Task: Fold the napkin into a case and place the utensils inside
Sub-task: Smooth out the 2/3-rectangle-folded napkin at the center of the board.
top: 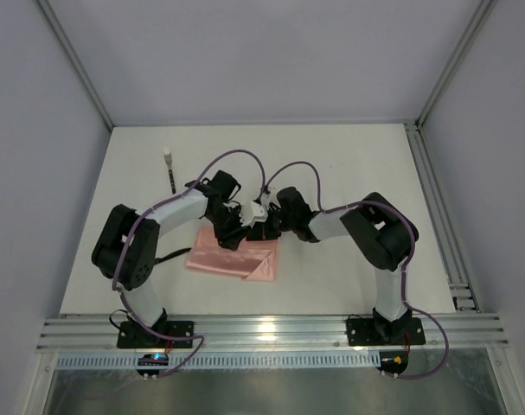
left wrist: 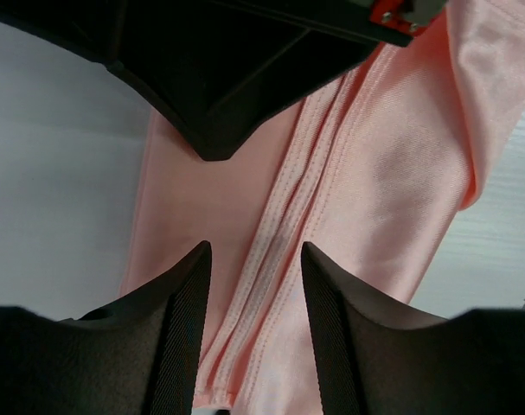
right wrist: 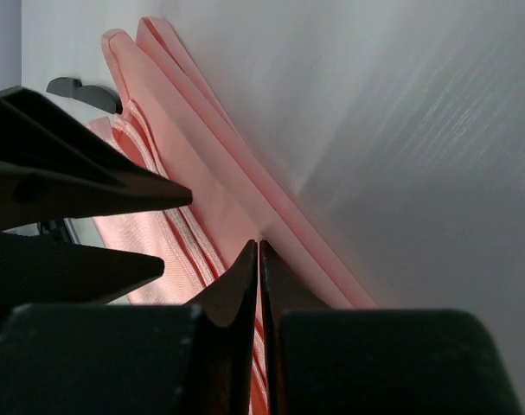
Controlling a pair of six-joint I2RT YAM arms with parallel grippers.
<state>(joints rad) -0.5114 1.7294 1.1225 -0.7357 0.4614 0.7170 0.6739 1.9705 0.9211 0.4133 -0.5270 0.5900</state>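
1. Left gripper (left wrist: 254, 251): jaws apart, holding nothing, poised over the napkin (top: 236, 259). A stitched hem runs lengthwise through the gap between its fingers (left wrist: 180, 311).

2. Right gripper (right wrist: 259, 246): jaws pressed together, tips down at a folded edge of the napkin (whether a layer is caught between them cannot be told). It faces the left gripper closely, nose to nose, over the napkin's far edge.

3. Napkin: salmon-pink, folded into several flat layers, lying on the table (top: 357, 173) about midway between the left and right edges, nearer the near edge than the far one.

4. Utensils (top: 171, 177): one slim black stick with a pale tip, toward the far-left corner, well apart from the napkin, and another black one close by the napkin's left side.
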